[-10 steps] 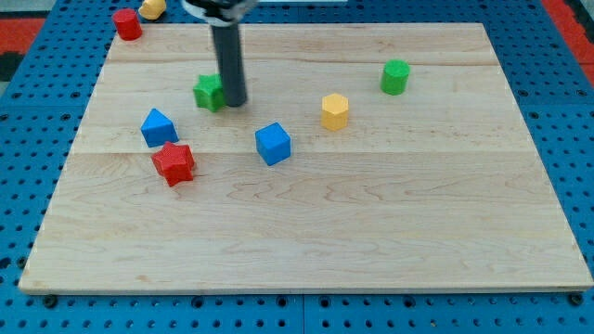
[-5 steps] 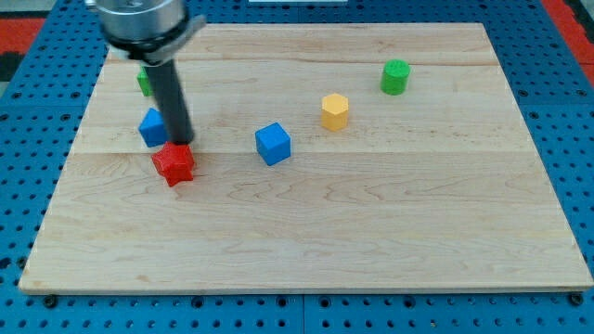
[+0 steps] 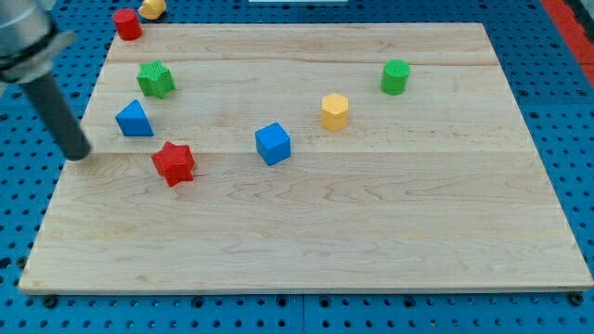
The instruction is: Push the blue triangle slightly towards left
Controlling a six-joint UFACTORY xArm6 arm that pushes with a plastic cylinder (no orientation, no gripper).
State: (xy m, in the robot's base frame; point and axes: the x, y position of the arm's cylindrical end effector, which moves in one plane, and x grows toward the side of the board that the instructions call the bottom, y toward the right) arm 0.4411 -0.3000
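Note:
The blue triangle lies on the wooden board at the view's left. My tip is moving at the board's left edge, left of and a little below the blue triangle, apart from it. The dark rod rises from the tip toward the view's top left corner. A red star lies below and right of the triangle. A green star-shaped block lies above it.
A blue cube sits near the board's middle, a yellow hexagonal block to its right, a green cylinder at the upper right. A red cylinder and a yellow block lie at the top left corner.
My tip swept from beside the green star down and left to the board's left edge. The green star moved up and left. The blue triangle moved left and slightly up.

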